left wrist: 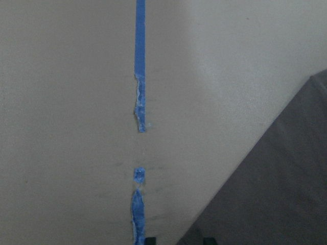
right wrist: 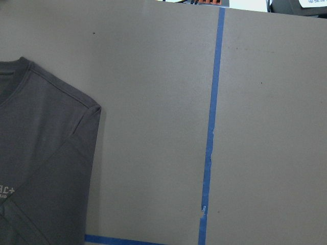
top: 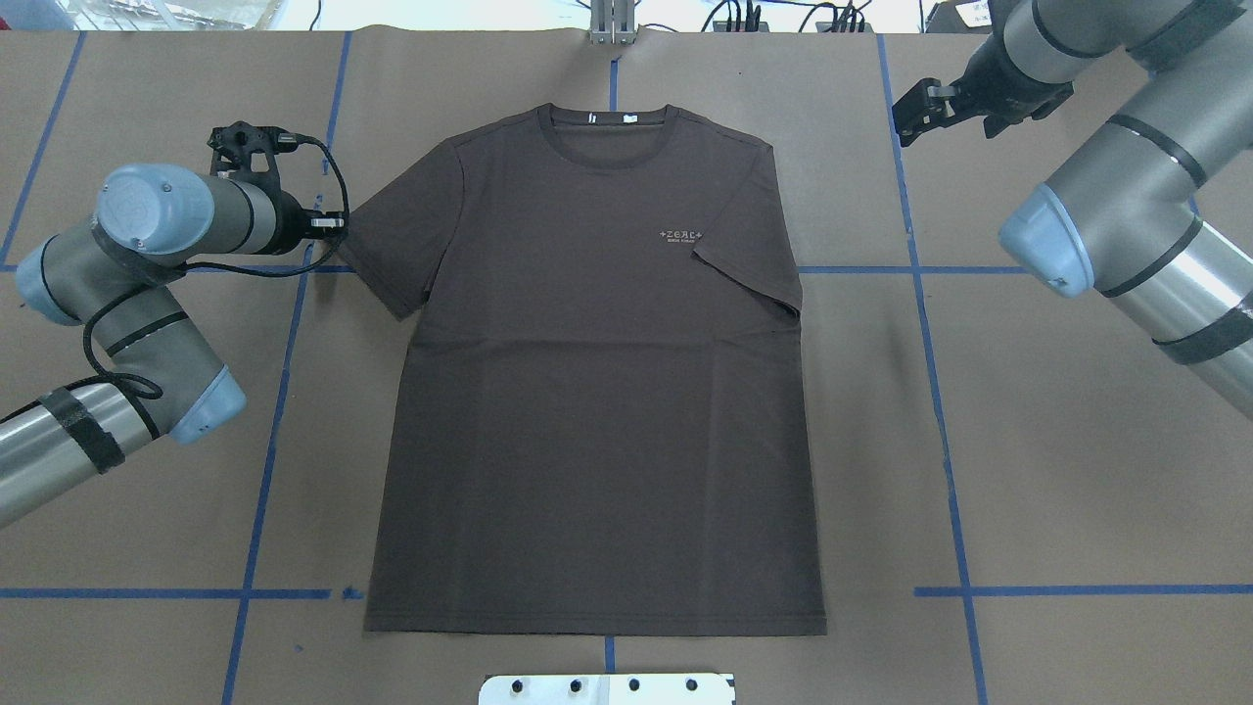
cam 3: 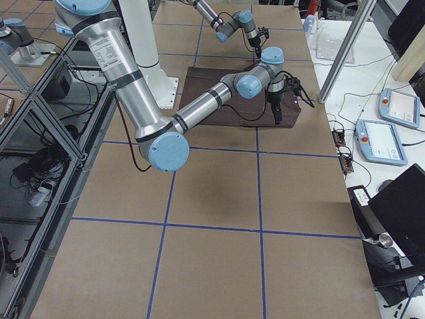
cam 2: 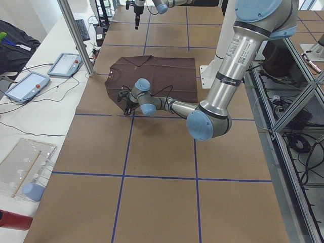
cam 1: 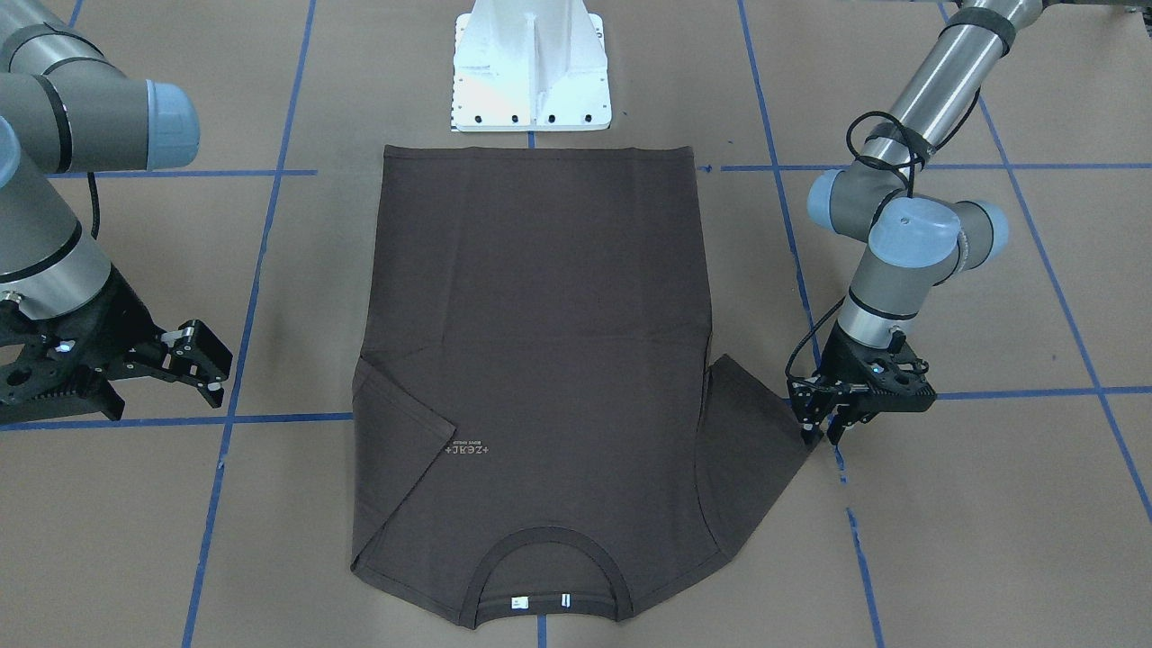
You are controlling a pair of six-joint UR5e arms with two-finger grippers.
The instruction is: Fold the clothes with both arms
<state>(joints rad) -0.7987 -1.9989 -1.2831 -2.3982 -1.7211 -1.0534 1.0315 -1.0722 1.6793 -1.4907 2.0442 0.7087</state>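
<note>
Dark brown T-shirt (top: 587, 392) lying flat, front up, at centre of table (top: 1028, 441) covered w/ brown paper; hem near the white pedestal base (cam 1: 531, 72), collar (cam 1: 549, 531) at far side, two tiny white neck tags (cam 1: 517, 603) inside it. Pale chest lettering (top: 683, 235) right of centre. Right sleeve (top: 749, 264) lies folded in over the chest, its corner just below the lettering; left sleeve (top: 392, 245) spread out flat on the paper. Left gripper (cam 1: 823, 427) down at tip of left sleeve, touching the cloth edge; wrist view shows fingertips (left wrist: 207, 240) a little apart w/ sleeve edge between them, not clamped. Right gripper (cam 1: 211, 364) raised off the table, well apart from shirt, right of the collar end, jaws apart, holding nothing. Blue tape lines (top: 935, 392) cross the paper in a grid, approx. parallel to shirt sides
</note>
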